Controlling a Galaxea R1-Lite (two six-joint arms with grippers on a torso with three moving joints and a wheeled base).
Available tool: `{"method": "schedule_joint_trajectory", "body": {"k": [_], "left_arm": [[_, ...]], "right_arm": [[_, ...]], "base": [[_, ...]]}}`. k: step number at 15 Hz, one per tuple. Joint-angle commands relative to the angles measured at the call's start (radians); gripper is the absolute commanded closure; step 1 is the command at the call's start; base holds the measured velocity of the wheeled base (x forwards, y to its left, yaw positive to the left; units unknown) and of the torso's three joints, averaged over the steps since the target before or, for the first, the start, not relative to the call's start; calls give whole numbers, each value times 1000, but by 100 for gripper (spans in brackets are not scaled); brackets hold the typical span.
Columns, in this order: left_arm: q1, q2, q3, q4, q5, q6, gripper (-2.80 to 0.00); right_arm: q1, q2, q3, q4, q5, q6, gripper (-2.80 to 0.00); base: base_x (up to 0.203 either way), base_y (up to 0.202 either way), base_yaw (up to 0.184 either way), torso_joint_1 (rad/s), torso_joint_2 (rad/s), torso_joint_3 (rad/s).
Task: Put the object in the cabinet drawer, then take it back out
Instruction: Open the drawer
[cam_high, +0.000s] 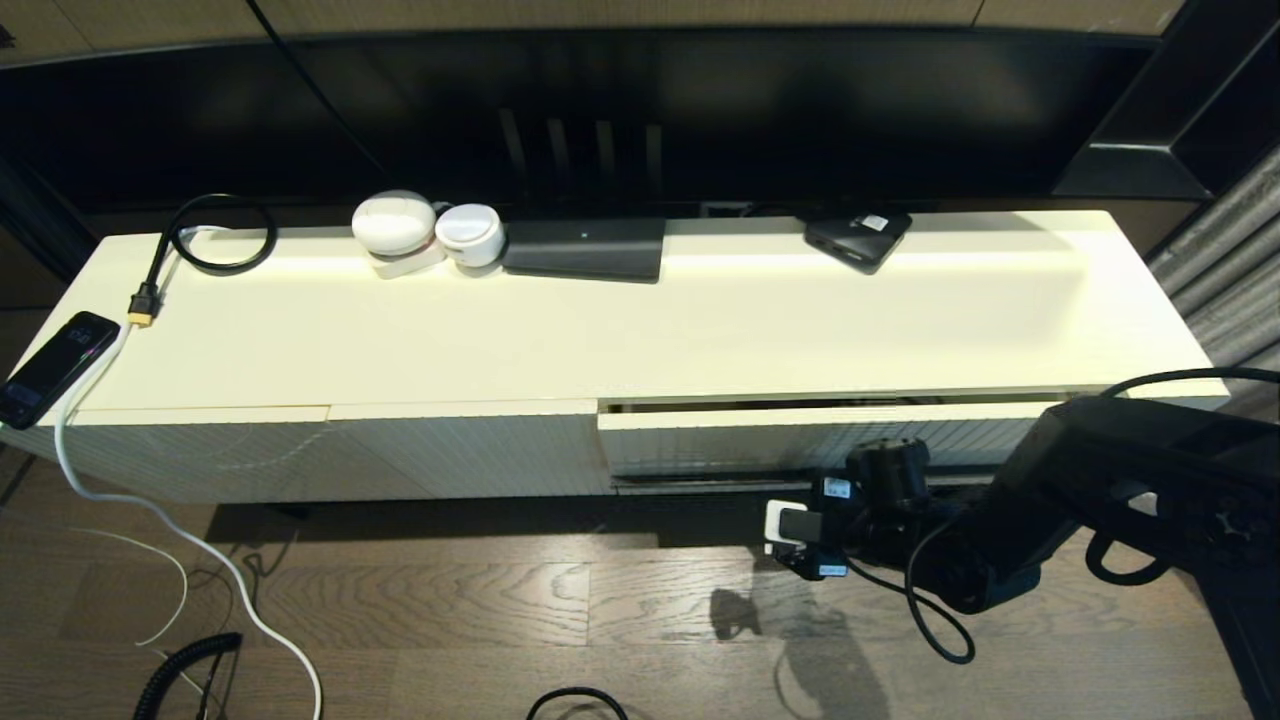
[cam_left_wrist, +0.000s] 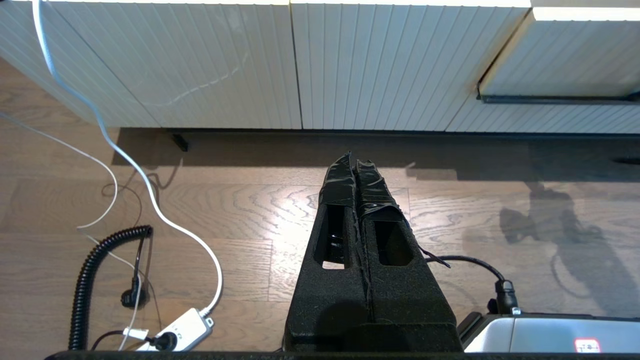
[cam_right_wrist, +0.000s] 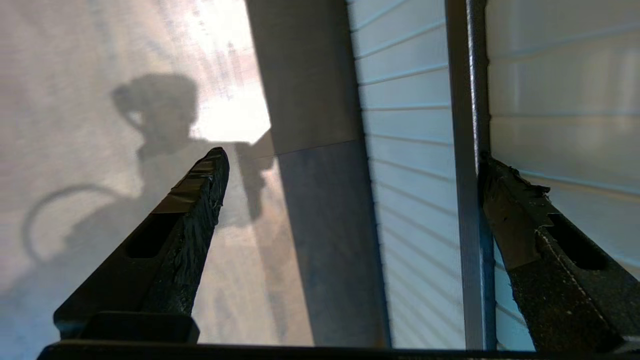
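Observation:
The cabinet drawer (cam_high: 800, 440) at the cabinet's right half stands pulled out a little, a dark gap showing along its top edge. Its thin black bar handle (cam_right_wrist: 472, 125) runs under its fluted front (cam_left_wrist: 560, 55). My right gripper (cam_right_wrist: 350, 165) is open just in front of the drawer, low by the handle; one fingertip (cam_right_wrist: 500, 190) lies against the bar, the other (cam_right_wrist: 205, 185) is over the floor. Nothing is between the fingers. My left gripper (cam_left_wrist: 354, 164) is shut and empty above the floor, left of the drawer. The drawer's inside is hidden.
On the cabinet top (cam_high: 700, 320) sit two white round cases (cam_high: 425, 232), a flat black box (cam_high: 585, 248), a small black device (cam_high: 858, 236) and, at the left end, a phone (cam_high: 55, 368) with a white cable. Cables and a power strip (cam_left_wrist: 175, 332) lie on the wooden floor.

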Motion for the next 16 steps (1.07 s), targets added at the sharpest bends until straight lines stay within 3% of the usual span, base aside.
{"method": "schedule_joint_trajectory", "body": {"k": [1, 16], "left_arm": [[0, 0, 1, 0, 0, -1, 0], [0, 0, 1, 0, 0, -1, 0]], "right_arm": [[5, -8, 13, -7, 0, -7, -280], [47, -106, 205, -14, -6, 4, -280]], "base": [[0, 0, 0, 0, 0, 0], [0, 0, 0, 0, 0, 0]]}}
